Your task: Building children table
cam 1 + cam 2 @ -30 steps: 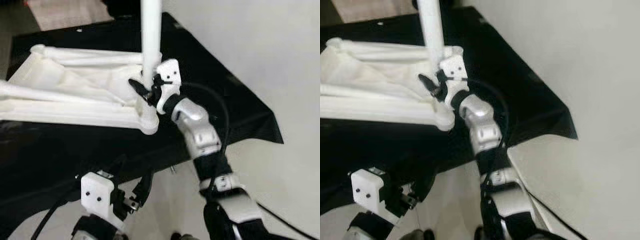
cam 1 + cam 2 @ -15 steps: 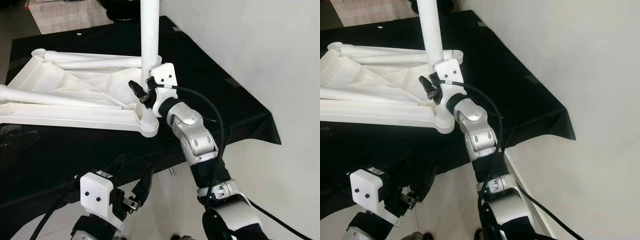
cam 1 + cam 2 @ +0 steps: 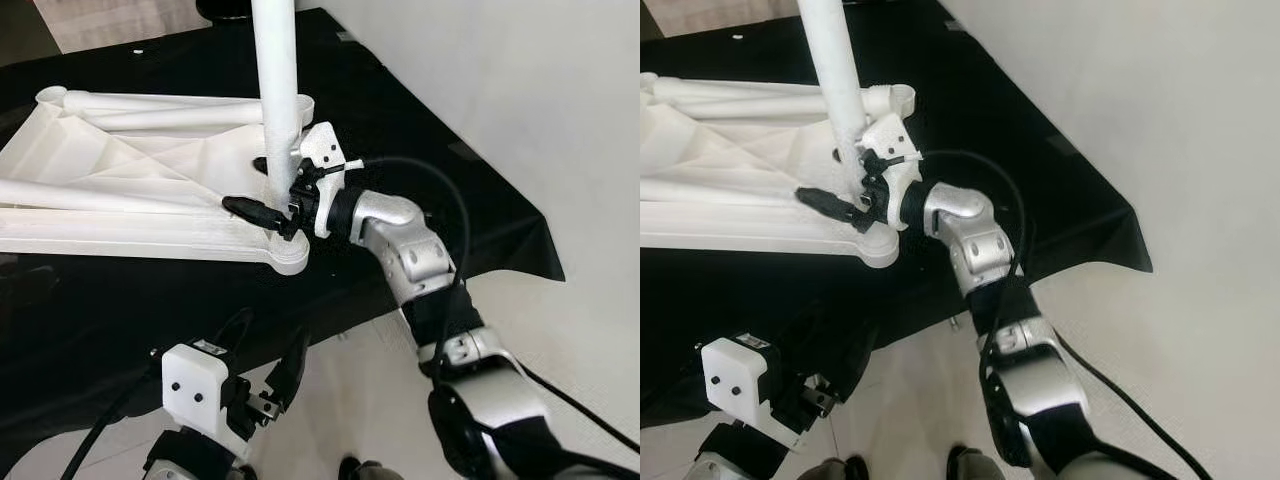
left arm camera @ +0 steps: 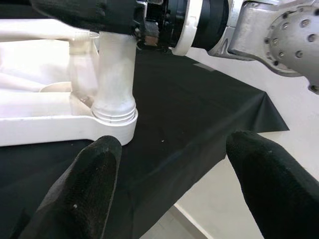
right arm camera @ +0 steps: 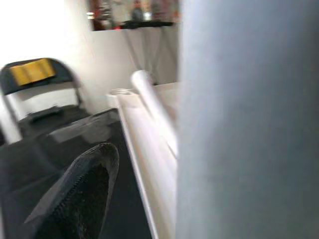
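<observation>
In the left eye view, the right gripper (image 3: 268, 190) is reaching in at centre frame, its black fingers spread either side of the upright white leg (image 3: 276, 90), which is standing in the corner of the white tabletop (image 3: 120, 190) (lying upside down on the black cloth (image 3: 420, 160)). In the left wrist view, the left gripper (image 4: 177, 186) is hanging open, fingers apart, low before the cloth's edge. In the right wrist view, the leg is looming blurred at right.

The table frame (image 3: 130, 190) was plain white, and so was the upright leg (image 3: 277, 90) standing in its corner socket, all of it lying on a solid black cloth (image 3: 420, 190). Beside the leg the right gripper (image 3: 262, 190) showed black fingers on a white wrist block and a silver arm. Below the cloth's edge, the left gripper (image 3: 285, 372) matched: black fingers, white block; the floor (image 3: 380, 400) was pale cream.
</observation>
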Motion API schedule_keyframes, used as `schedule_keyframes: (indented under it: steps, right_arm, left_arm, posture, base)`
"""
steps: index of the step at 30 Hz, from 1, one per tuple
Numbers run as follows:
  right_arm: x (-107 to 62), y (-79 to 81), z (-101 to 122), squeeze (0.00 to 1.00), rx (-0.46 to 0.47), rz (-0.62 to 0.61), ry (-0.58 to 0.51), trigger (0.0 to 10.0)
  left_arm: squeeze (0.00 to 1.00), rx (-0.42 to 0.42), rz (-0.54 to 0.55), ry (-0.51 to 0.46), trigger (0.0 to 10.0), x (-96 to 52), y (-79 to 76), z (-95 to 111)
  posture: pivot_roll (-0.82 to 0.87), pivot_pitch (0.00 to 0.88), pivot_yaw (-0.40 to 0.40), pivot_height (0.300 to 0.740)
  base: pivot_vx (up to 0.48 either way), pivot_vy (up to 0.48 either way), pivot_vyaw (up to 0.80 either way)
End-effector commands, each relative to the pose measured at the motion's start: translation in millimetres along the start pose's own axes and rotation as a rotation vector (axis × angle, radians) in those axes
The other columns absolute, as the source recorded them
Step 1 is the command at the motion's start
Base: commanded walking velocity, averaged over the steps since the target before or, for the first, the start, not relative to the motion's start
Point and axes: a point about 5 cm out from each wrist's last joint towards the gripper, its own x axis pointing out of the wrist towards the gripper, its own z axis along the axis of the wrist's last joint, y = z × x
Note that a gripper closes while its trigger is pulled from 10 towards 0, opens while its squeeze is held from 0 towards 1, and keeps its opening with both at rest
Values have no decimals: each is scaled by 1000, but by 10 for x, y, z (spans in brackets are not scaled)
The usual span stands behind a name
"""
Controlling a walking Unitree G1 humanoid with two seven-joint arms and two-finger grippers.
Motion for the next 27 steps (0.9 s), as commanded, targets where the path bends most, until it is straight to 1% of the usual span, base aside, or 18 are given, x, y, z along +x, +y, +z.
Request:
schedule_keyframes:
  steps: [1, 3, 8, 9, 10, 11, 14, 15, 16, 17, 19, 22, 26, 27]
  right_arm:
    - [43, 36, -1, 0, -18, 83, 2, 10000]
    - [55, 29, 63, 0, -36, 177, -15, 10000]
    - [71, 3, 148, 0, -38, 228, -40, 10000]
    - [85, -17, 212, 0, -24, 259, -66, 10000]
    - [85, -17, 212, 0, -24, 259, -66, 10000]
    - [110, -36, 296, 0, -12, 324, -104, 10000]
    - [117, -37, 312, 0, -9, 341, -113, 10000]
    - [124, -34, 317, 0, -8, 353, -114, 6471]
    - [124, -34, 317, 0, -8, 353, -114, 6471]
    - [129, -29, 323, 0, 2, 375, -122, 0]
    - [132, -29, 330, 0, 8, 401, -132, 0]
    - [130, -33, 329, 0, 6, 408, -136, 0]
    - [108, -50, 321, 0, -1, 384, -142, 0]
    - [98, -65, 306, 0, -13, 353, -134, 0]
  left_arm:
    - [0, -4, 5, 10, 10000, -18, -10, -5]
    - [0, -3, 6, 10, 10000, -20, -8, -2]
    - [0, -2, 6, 11, 10000, -25, -4, 0]
    - [0, -1, 6, 12, 10000, -26, -3, 2]
    - [0, -1, 6, 12, 10000, -26, -3, 2]
    - [0, 0, 4, 16, 10000, -30, -2, 2]
    - [0, 1, 4, 18, 10000, -31, -2, 2]
    - [0, 1, 4, 19, 10000, -34, -1, 3]
    - [0, 1, 4, 19, 10000, -34, -1, 3]
    - [0, 2, 4, 21, 10000, -38, 0, 4]
    - [0, 2, 3, 22, 10000, -42, 1, 4]
    - [0, 1, 3, 24, 10000, -44, 4, 4]
    - [0, 0, 0, 26, 10000, -42, 2, -2]
    - [0, -1, -1, 26, 10000, -42, 1, -4]
  posture:
    - [82, 240, -61, 740]
    - [78, 242, -61, 740]
    - [84, 245, -55, 740]
    - [85, 246, -53, 740]
    - [85, 246, -53, 740]
    - [94, 247, -47, 740]
    - [94, 247, -47, 740]
    - [95, 248, -45, 740]
    - [95, 248, -45, 740]
    - [95, 249, -42, 740]
    - [94, 248, -39, 740]
    - [91, 247, -37, 740]
    - [87, 245, -35, 740]
    - [81, 242, -37, 740]
  base:
    - [0, 0, 0]
    - [0, 0, 0]
    - [0, 0, 0]
    - [0, 0, 0]
    - [0, 0, 0]
    - [0, 0, 0]
    - [0, 0, 0]
    - [0, 0, 0]
    - [0, 0, 0]
    - [0, 0, 0]
    - [0, 0, 0]
    - [0, 0, 0]
    - [0, 0, 0]
    - [0, 0, 0]
